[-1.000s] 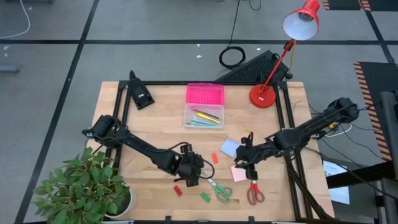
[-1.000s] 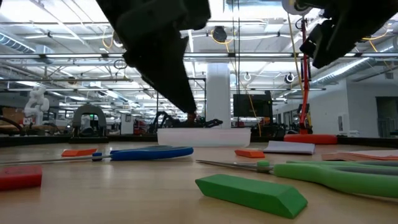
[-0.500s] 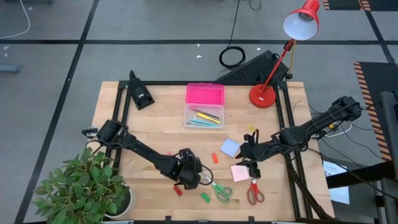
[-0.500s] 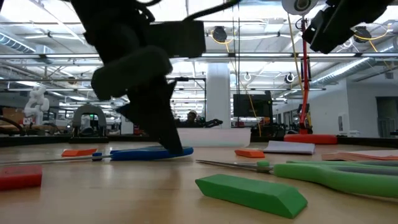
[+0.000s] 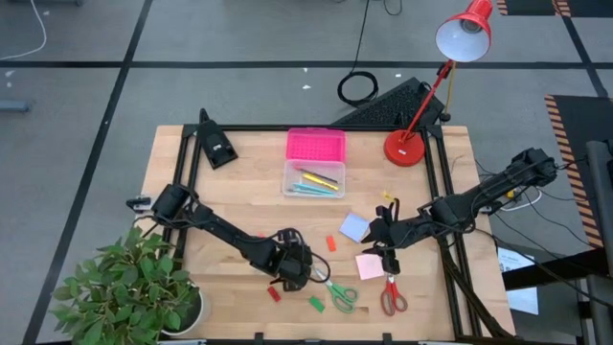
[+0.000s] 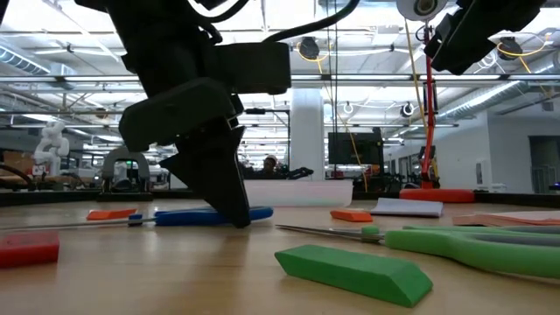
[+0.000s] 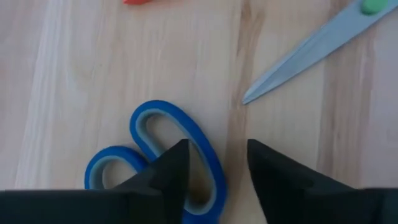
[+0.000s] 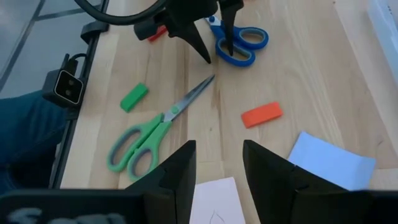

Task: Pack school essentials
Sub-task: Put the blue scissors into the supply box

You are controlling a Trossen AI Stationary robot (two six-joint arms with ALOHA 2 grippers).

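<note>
A pale wooden table [image 5: 230,192] stands on a grey floor, a wide hall showing beyond in the low view; a red desk lamp [image 5: 450,57] is at the far right, a potted plant [image 5: 134,287] off the near left corner; bare wood lies along the left side; the left gripper [image 7: 214,158] is down at the blue scissors [image 7: 161,158], jaws apart astride one handle loop, its blades hidden in the high view; the right gripper [image 8: 217,158] hangs open above the pink notepad [image 8: 214,202], cut off; green scissors [image 8: 152,134] lie near.
</note>
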